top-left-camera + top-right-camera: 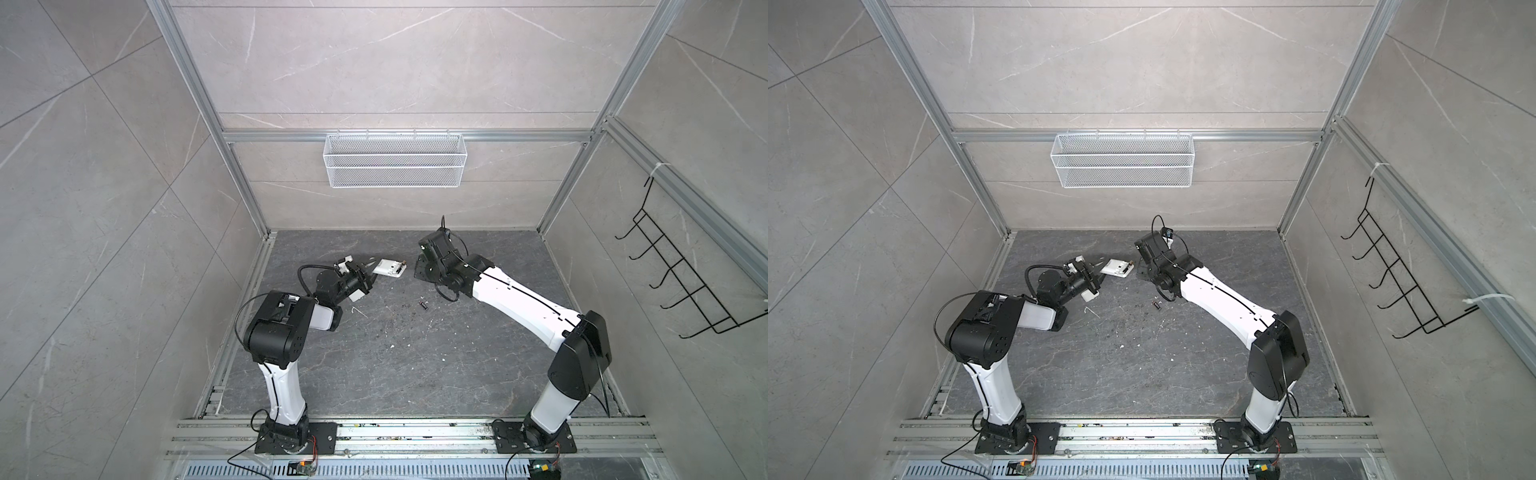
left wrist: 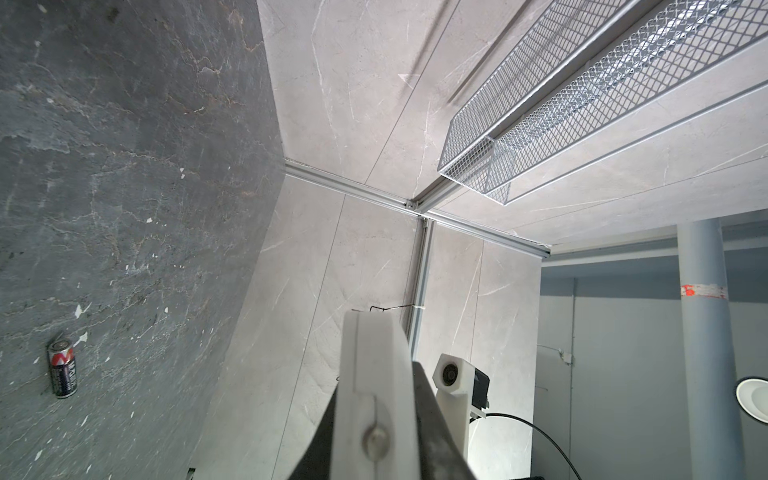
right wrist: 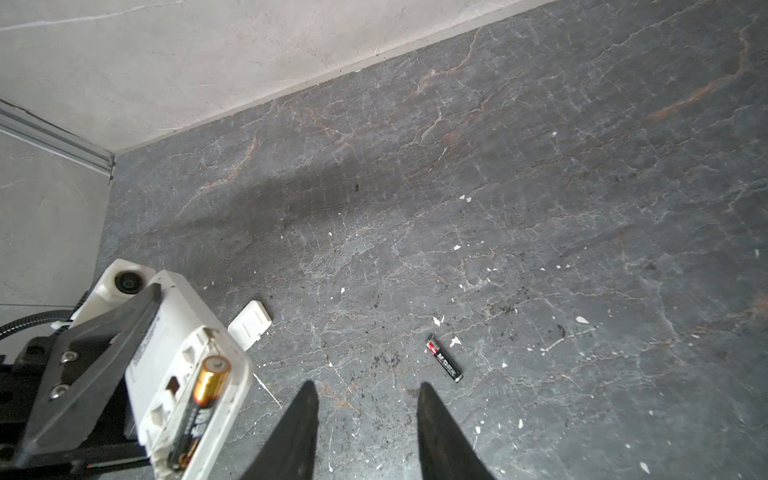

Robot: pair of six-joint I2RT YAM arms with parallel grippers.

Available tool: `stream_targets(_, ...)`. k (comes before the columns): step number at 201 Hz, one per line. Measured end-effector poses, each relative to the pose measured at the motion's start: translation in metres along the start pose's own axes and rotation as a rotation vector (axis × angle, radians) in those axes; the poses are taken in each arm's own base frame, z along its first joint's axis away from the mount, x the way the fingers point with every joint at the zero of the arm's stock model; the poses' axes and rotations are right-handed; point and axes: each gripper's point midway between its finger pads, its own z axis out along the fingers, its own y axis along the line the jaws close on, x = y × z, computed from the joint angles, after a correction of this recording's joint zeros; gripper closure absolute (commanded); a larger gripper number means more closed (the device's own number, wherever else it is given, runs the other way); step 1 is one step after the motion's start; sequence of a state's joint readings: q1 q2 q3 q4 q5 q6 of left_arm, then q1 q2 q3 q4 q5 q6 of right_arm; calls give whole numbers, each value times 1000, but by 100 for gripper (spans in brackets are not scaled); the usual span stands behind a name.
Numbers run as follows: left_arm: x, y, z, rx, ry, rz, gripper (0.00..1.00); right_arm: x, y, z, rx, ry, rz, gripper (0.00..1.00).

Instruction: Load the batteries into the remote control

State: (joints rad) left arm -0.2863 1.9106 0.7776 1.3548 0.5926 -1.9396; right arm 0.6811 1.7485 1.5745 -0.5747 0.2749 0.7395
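Observation:
My left gripper [image 1: 372, 272] is shut on one end of the white remote control [image 1: 389, 267], holding it above the floor at the back with its open compartment up. In the left wrist view the remote control [image 2: 374, 365] shows edge-on between the jaws. One gold-and-black battery [image 3: 204, 405] sits in the compartment of the remote control [image 3: 174, 353]. A second battery [image 1: 424, 306] [image 3: 444, 360], black and red, lies loose on the floor. My right gripper [image 3: 366, 388] hovers open and empty just right of the remote, the loose battery a little beyond its fingertips.
A small white cover [image 3: 250, 324] lies on the floor beside the remote. A thin white bent wire [image 1: 357, 311] and white specks lie scattered on the dark slab. A white mesh basket [image 1: 395, 160] hangs on the back wall, a black hook rack [image 1: 681, 274] on the right wall.

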Motion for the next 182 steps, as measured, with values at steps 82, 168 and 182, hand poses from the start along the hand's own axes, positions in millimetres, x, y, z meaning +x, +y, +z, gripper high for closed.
stream_targets(82,7,2,3,-5,16,-4,100,3,9,12,5,18,-11,59)
stream_targets(168,15,6,6,-13,33,-8,100,-8,17,8,-10,2,-20,59)
stream_targets(182,16,7,6,-14,35,-8,100,-7,17,11,-8,5,-25,59)
